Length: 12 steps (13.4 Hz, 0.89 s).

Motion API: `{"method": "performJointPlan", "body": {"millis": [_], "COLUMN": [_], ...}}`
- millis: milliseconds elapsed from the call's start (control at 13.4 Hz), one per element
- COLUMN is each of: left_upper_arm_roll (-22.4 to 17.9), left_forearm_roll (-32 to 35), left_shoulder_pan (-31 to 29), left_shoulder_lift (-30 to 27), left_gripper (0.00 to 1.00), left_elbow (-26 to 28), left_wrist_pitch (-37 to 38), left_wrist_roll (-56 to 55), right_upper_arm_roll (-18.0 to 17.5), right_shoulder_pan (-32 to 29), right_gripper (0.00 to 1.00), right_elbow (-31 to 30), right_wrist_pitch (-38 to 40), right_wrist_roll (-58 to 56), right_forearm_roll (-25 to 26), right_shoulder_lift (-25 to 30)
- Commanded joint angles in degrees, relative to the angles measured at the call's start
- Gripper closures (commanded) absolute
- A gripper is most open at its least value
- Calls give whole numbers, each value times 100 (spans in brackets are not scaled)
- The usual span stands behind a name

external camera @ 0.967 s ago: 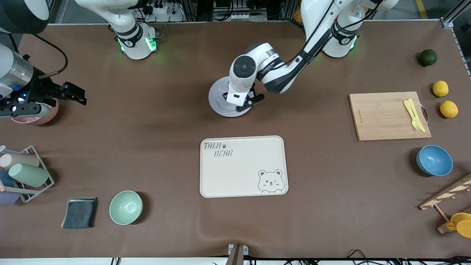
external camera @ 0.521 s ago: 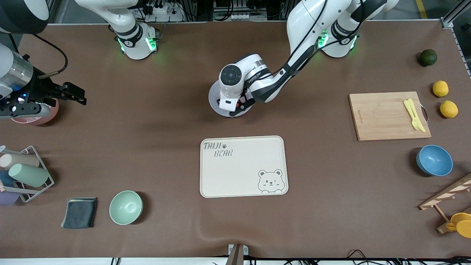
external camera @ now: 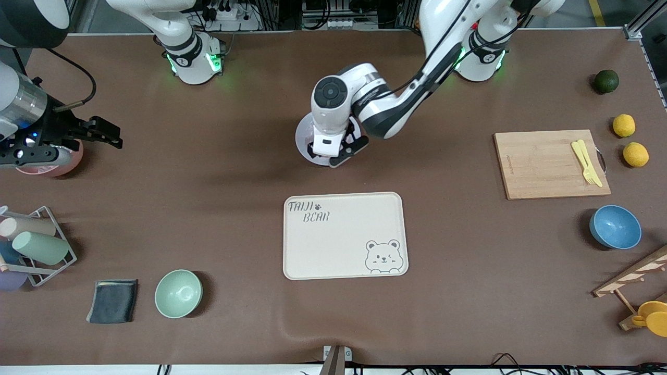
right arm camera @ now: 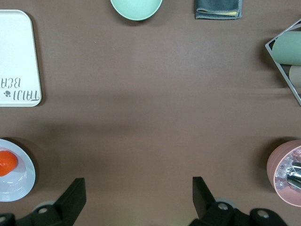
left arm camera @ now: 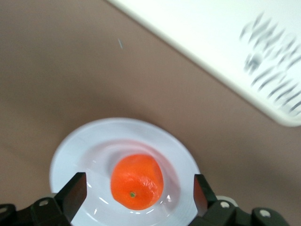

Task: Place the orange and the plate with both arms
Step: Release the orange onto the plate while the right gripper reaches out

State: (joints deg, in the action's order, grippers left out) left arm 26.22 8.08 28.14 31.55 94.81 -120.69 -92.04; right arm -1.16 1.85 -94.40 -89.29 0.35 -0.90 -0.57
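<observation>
The pale plate [external camera: 304, 136] lies on the table, farther from the front camera than the bear tray. The orange [left arm camera: 137, 181] sits in the middle of the plate [left arm camera: 84, 150]; in the front view the left hand hides it. My left gripper [external camera: 332, 151] hangs over the plate, open, with its fingers on either side of the orange and apart from it, as the left wrist view [left arm camera: 138, 188] shows. My right gripper [external camera: 112, 134] is open and empty, waiting over the table beside a pink bowl. The right wrist view [right arm camera: 138, 188] shows the plate [right arm camera: 21, 181] and orange [right arm camera: 7, 162] farther off.
The cream bear tray [external camera: 344, 234] lies nearer to the front camera than the plate. A pink bowl [external camera: 68, 161], cup rack [external camera: 36, 245], cloth [external camera: 112, 300] and green bowl [external camera: 178, 293] are at the right arm's end. A cutting board [external camera: 547, 164], blue bowl [external camera: 615, 226] and lemons [external camera: 624, 125] are at the left arm's end.
My left gripper has shifted a little up and toward the front camera and now sits over the plate's middle. The right arm has not moved.
</observation>
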Motion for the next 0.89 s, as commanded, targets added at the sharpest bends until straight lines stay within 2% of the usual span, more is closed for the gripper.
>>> {"method": "performJointPlan", "body": {"millis": [0, 372, 818], "left_upper_arm_roll": [-30, -21, -12], "left_forearm_roll": [124, 150, 159], "left_shoulder_pan": [-386, -1422, -3004], "left_shoulder_lift": [-728, -1168, -1713], "left_gripper": [0, 0, 0], "left_elbow": [39, -515, -621], "left_wrist_pitch": [623, 1266, 1802], "left_wrist_roll": [447, 2221, 5358], "right_upper_arm_roll": [-7, 1, -7], "right_shoulder_pan": [-9, -114, 43], "right_gripper": [0, 0, 0], "right_elbow": [-157, -981, -2387], "right_wrist_pitch": [-1, -150, -659], "right_wrist_roll": [44, 44, -9], "right_forearm_roll": [-277, -1673, -3002], "right_shoulder_lift": [22, 13, 30]}}
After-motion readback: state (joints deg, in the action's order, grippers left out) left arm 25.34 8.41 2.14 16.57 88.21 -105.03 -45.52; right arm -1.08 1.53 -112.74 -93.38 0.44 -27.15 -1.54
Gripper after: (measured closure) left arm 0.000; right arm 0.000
